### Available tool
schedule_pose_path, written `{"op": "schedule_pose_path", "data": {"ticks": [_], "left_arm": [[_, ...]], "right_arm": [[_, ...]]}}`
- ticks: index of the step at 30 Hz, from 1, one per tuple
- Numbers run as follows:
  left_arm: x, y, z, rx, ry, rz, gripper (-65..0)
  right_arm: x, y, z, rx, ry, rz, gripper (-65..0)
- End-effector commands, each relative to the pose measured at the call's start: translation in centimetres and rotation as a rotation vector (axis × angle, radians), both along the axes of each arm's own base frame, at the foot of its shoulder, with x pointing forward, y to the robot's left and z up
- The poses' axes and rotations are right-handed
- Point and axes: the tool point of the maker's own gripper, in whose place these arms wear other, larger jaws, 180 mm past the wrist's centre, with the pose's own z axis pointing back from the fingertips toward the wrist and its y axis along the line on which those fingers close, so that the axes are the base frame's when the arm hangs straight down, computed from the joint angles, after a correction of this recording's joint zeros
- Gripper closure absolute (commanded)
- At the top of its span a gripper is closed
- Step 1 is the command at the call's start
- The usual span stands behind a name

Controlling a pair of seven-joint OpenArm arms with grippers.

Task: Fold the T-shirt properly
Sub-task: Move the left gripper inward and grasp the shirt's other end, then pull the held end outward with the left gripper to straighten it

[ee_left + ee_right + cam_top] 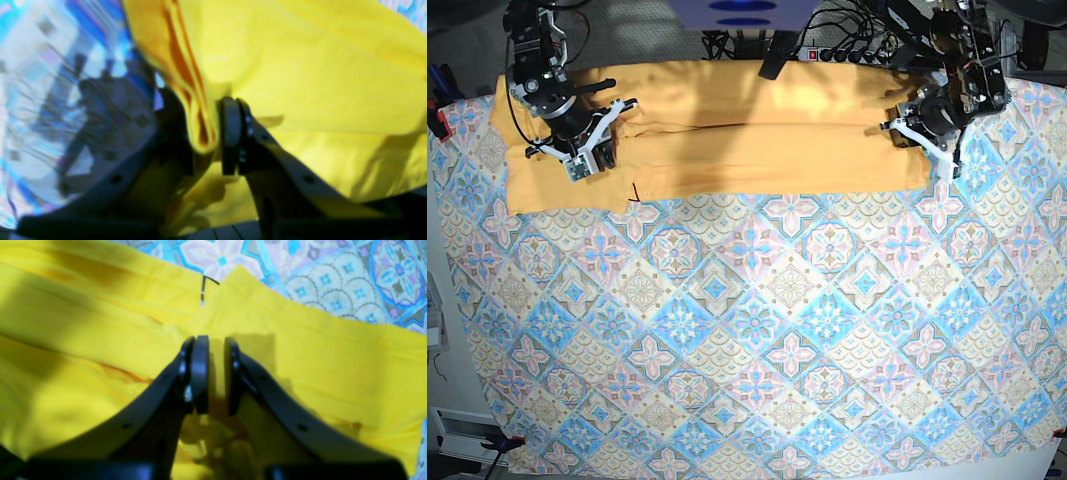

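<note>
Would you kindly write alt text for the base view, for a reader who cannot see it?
A yellow-orange T-shirt lies as a long band across the far edge of a blue-and-pink tile-patterned tablecloth. The right gripper is at one end of it, the left gripper at the other.

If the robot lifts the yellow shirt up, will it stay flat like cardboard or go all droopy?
Probably droopy. The shirt lies in soft wrinkles and folds on the tablecloth, so it looks limp. The left gripper is closing on a bunched fold, which suggests thin cloth that crumples easily. It likely won't slip much, and it looks light.
</note>
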Motion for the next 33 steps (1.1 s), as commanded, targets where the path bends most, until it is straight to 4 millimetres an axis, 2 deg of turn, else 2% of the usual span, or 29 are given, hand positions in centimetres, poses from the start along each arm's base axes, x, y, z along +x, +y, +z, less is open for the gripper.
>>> {"op": "schedule_pose_path", "data": {"ticks": [1,5,9,11,18,21,23,26,29,31,33], "left_arm": [[0.5,1.2,0.7,0.028,-0.027,0.016,-8.4],[0.5,2.3,1.3,0.013,-0.048,0.066,-3.9],[-0.1,5.0,2.2,0.009,-0.074,0.164,-3.2],[-0.2,5.7,2.4,0.018,-0.079,0.179,-3.2],[-0.3,6.4,2.5,0.038,-0.071,0.171,-3.7],[-0.9,6.1,1.6,0.019,-0.041,0.181,-3.8],[-1.6,6.2,0.8,0.007,-0.01,0.191,-7.5],[-2.2,4.6,0.1,-0.018,0.038,0.141,-21.1],[-2.6,4.6,0.4,-0.021,0.056,0.134,-34.4],[-2.6,4.7,0.8,-0.011,0.047,0.132,-38.6],[-2.3,4.7,1.4,-0.001,0.028,0.121,-39.5]], "right_arm": [[0.7,-0.2,0.9,0.001,-0.037,0.003,-8.2],[0.6,-0.3,0.8,0.0,-0.036,0.002,-8.2],[0.5,-0.1,0.8,0.002,-0.033,0.005,-8.2],[0.5,0.0,0.8,0.003,-0.033,0.007,-8.2],[0.5,0.0,0.8,0.003,-0.032,0.008,-8.2],[0.5,0.0,0.8,0.004,-0.034,0.008,-8.2],[0.4,0.0,0.8,0.004,-0.032,0.008,-8.2],[0.4,0.0,0.8,0.004,-0.032,0.008,-8.2],[0.5,0.0,0.8,0.003,-0.032,0.008,-8.2],[0.5,0.0,0.8,0.003,-0.032,0.008,-8.2],[0.5,0.0,0.8,0.003,-0.034,0.008,-8.2]]}}
